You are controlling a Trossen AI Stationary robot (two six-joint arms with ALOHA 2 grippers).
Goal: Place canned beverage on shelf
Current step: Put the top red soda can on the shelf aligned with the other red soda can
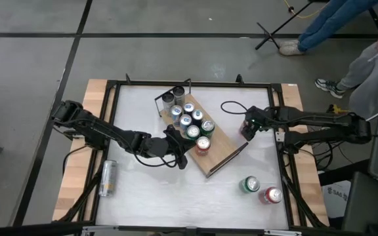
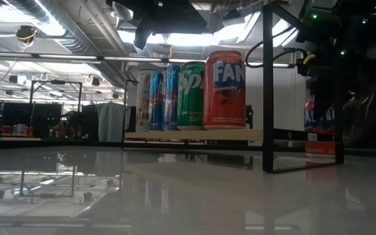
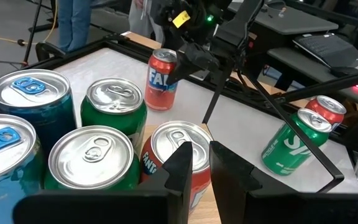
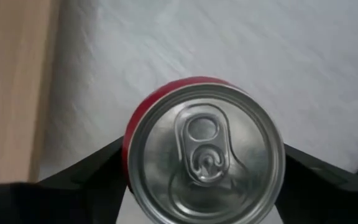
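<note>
The shelf is a light wooden board with black end rails, lying slantwise in the table's middle. Several cans stand on it, among them a red one at the row's near end. Right of the shelf a red canned beverage stands upright on the white table. My right gripper is over it, pointing steeply down, with one finger on each side of the can. My left gripper is shut, above the can tops at the shelf's left side, holding nothing. My right gripper has its fingers on two opposite sides of the red can's upper wall, coming from above. The can's rim hides the pads, so I cannot tell whether they touch it. The can stands upright on the table.
A green can and a red can are at the table's near right. A silver can lies on the white table near its left edge. A black cable loops behind the right gripper. People stand beyond the far right corner.
</note>
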